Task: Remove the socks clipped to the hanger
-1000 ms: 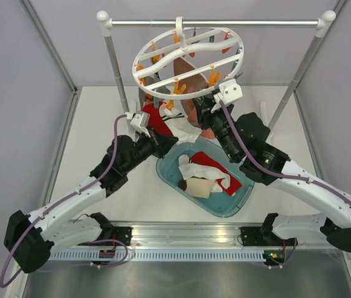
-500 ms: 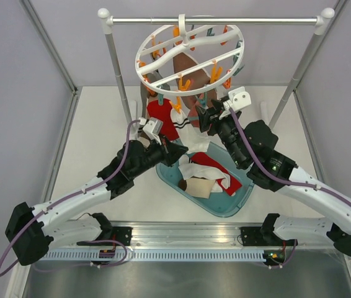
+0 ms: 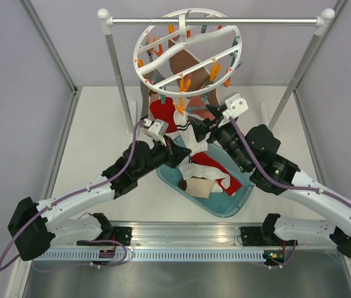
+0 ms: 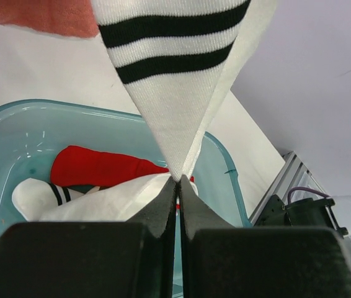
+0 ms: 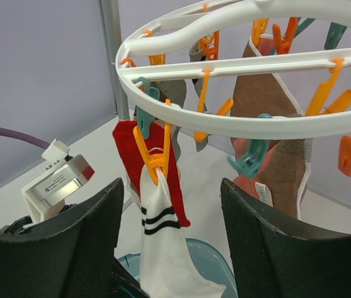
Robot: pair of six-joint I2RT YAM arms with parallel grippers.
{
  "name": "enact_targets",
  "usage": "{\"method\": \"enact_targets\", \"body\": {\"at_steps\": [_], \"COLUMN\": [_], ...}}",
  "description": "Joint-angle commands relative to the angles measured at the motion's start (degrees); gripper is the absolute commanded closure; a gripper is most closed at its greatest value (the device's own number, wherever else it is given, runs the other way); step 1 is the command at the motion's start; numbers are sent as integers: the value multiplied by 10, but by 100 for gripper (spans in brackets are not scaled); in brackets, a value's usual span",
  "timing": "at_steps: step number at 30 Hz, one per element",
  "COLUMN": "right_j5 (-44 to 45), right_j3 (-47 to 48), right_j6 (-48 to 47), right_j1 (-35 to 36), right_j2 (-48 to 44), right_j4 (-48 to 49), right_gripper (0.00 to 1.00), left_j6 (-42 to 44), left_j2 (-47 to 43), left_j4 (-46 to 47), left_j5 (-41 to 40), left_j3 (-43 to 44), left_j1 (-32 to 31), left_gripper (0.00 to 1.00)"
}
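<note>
The hanger (image 5: 244, 127) hangs from the rail, its orange and teal clips dangling. An orange clip (image 5: 154, 155) pinches the top of a white sock with black stripes (image 5: 163, 248), and a red sock (image 5: 129, 143) hangs behind it. My left gripper (image 4: 177, 186) is shut on the lower end of the white striped sock (image 4: 175, 93) and holds it taut above the bin. My right gripper (image 5: 170, 186) is open just below the ring. Its fingers point toward the clipped sock without touching it.
A teal bin (image 3: 240, 200) under the hanger holds a red sock, a white striped sock and a beige one. A brown cloth (image 5: 262, 99) and a coral cloth (image 5: 245, 180) hang on the hanger's far side. The metal rail (image 3: 237, 22) and its posts stand behind.
My right gripper has opened wide and moved only a little. My left gripper, still shut on the white sock, has shifted right. The hanger has swung back.
</note>
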Motion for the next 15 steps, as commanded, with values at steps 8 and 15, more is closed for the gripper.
{"method": "enact_targets", "body": {"at_steps": [8, 15], "right_j5": [-7, 39], "right_j3": [64, 81], "right_j6": [-10, -6], "right_j1": [2, 1], "right_j2": [80, 111], "right_j4": [8, 19], "right_gripper": [29, 27], "left_j6": [23, 26], "left_j2": [10, 13], "left_j4": [10, 8], "left_j5": [-11, -12], "left_j3": [30, 36], "left_j1": [-12, -16], "left_gripper": [98, 98]}}
